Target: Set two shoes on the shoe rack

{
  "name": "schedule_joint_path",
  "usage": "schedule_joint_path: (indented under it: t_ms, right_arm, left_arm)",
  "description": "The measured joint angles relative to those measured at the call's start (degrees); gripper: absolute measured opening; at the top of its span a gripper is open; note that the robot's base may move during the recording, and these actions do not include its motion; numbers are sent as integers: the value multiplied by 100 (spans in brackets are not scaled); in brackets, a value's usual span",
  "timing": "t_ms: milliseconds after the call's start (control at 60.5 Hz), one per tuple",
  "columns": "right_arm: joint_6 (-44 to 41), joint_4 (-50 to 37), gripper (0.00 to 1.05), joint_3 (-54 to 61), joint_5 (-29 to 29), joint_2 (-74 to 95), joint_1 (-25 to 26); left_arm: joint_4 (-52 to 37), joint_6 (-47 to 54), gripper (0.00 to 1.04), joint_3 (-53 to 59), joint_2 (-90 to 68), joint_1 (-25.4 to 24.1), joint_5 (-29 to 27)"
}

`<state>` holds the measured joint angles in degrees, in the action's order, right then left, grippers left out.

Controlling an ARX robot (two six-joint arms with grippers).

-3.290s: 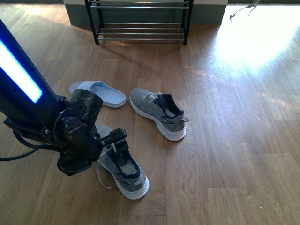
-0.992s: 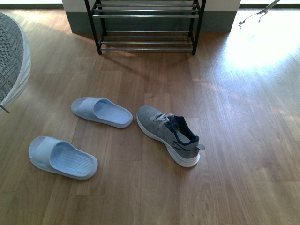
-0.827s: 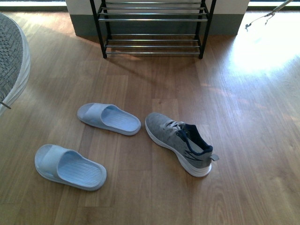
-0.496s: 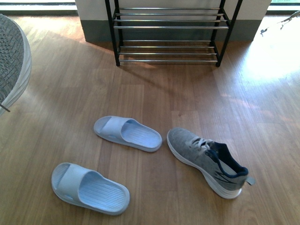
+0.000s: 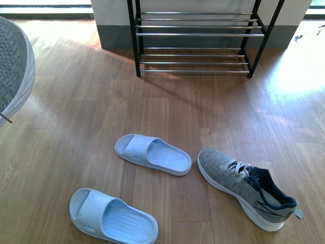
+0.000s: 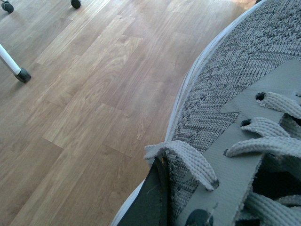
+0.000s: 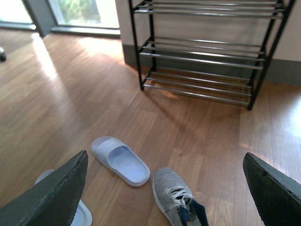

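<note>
One grey sneaker hangs at the far left of the front view, lifted off the floor. My left gripper is shut on it near the laces, with one dark finger pressed against the knit upper. The other grey sneaker lies on the floor at the right. My right gripper is open high above that sneaker, holding nothing. The shoe rack stands against the far wall, its chrome shelves bare.
Two light-blue slides lie on the wood floor left of the floor sneaker. A white furniture leg and a caster show in the left wrist view. A grey skirting runs behind the rack.
The left gripper has lifted one sneaker off the floor to the view's left edge. The view has moved closer to the rack, so the slides and floor sneaker have slid down and right.
</note>
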<state>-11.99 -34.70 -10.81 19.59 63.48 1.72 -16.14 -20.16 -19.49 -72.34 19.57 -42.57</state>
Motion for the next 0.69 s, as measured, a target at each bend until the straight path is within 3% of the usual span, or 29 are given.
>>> schedule_joint_path:
  t_ms: [83, 215, 694]
  right_arm:
    - [-396, -758, 96, -686, -120, 2400, 11]
    - [-798, -968, 96, -1456, -219, 4791, 63]
    - [-1613, -459, 96, -4098, -748, 8303, 627]
  left_arm:
    - [0, 0, 2, 0, 0, -2, -11]
    - [0, 0, 2, 0, 0, 0, -7]
    - [0, 0, 2, 0, 0, 0, -9]
